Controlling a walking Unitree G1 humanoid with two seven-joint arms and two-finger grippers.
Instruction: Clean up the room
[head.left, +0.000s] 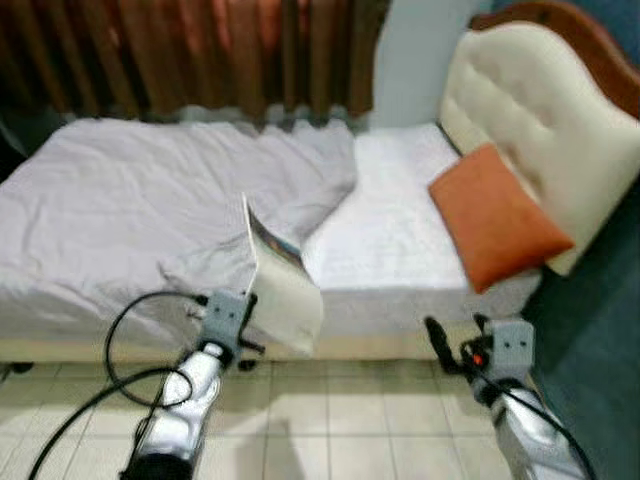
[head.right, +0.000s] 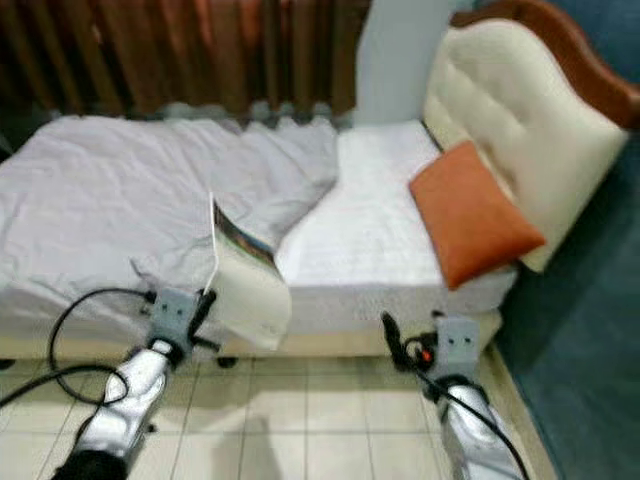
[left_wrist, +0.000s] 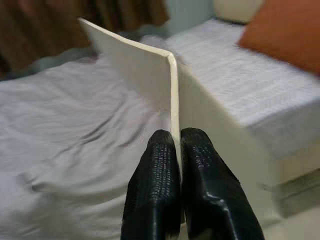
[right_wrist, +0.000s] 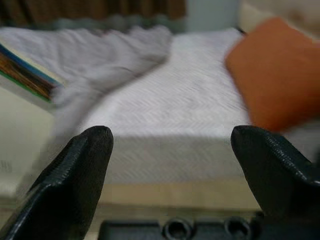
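Observation:
A thin cream-covered book (head.left: 283, 283) with a colourful inner cover stands on edge in front of the bed's near side, over the floor. My left gripper (left_wrist: 176, 137) is shut on its lower edge; in the left eye view this gripper (head.left: 252, 305) sits just left of the book. A crumpled grey blanket (head.left: 150, 200) covers the left part of the bed. An orange pillow (head.left: 497, 215) leans against the cream headboard (head.left: 540, 110). My right gripper (right_wrist: 172, 145) is open with nothing between its fingers, held low before the mattress edge (head.left: 400, 300), below the pillow.
The white mattress (head.left: 390, 215) is bare between blanket and pillow. Brown curtains (head.left: 200, 50) hang behind the bed. Pale floor tiles (head.left: 340, 410) lie below me, and a dark teal wall (head.left: 600, 340) closes the right side. A black cable (head.left: 120, 340) loops by my left arm.

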